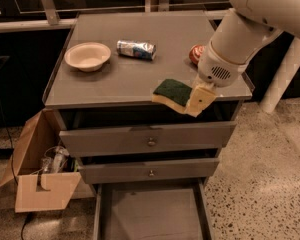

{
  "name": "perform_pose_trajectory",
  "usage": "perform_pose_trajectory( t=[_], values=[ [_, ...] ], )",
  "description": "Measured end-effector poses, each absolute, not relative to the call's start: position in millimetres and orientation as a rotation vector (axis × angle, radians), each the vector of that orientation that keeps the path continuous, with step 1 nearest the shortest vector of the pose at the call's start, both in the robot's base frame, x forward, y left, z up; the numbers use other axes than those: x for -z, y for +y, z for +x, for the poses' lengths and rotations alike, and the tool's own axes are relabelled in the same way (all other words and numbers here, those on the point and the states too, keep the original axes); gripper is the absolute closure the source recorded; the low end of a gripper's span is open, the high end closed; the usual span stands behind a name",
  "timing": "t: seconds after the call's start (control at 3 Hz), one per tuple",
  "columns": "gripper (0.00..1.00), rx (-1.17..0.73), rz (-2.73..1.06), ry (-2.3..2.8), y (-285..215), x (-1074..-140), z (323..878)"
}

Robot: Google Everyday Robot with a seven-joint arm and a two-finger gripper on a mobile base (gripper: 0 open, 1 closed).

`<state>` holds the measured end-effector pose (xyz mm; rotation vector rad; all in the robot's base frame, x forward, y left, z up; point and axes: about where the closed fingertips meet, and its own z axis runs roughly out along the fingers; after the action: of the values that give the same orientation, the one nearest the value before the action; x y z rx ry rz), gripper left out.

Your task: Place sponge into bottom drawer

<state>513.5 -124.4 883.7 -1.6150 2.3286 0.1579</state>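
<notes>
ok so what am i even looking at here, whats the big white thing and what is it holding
The big white thing is a robot arm with a two-finger claw at its end. One camera looks down on a grey cabinet; where it is mounted I cannot tell. The claw is over the cabinet's front edge, shut on a green and yellow sponge. On top lie a bowl, a can on its side and something red. The bottom drawer is pulled open.
</notes>
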Motion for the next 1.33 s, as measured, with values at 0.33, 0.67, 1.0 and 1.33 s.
perform_pose_trajectory(
  t=[0.33,0.67,1.0,1.33],
  values=[
    [1.00,-0.189,-1.581,2.383,-134,-866,493],
    [1.00,-0.264,-1.499,2.493,-152,-835,446],
    [1.00,-0.340,-1.468,2.557,-153,-806,411],
    [1.00,-0.349,-1.471,2.569,-153,-800,407]
  ],
)
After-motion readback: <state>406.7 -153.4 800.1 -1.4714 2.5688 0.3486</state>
